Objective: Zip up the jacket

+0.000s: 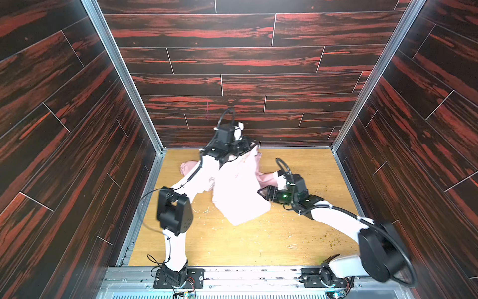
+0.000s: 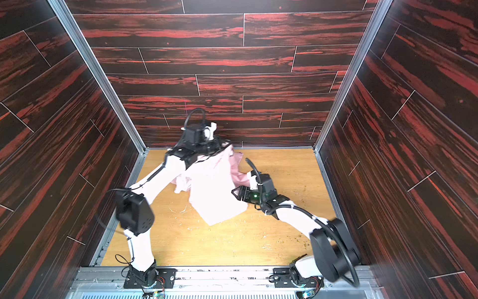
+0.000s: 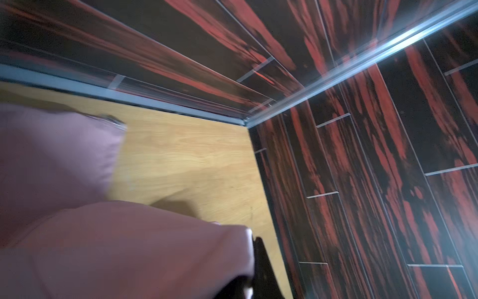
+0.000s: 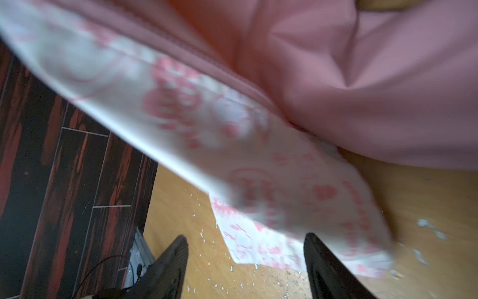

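While half-aloft, jacket [image 1: 240, 191] beside right tool [image 1: 261, 192]

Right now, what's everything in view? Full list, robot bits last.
jacket: one, light pink with paler printed lining, mid-table, far end held up
crumbs: many, white and yellowish, scattered on the near table
table: one, light wood, under the jacket
walls: three, dark planks streaked red, around the table
left gripper: one, black, shut on the jacket near the far wall
right gripper: one, black, open, at the jacket's right edge
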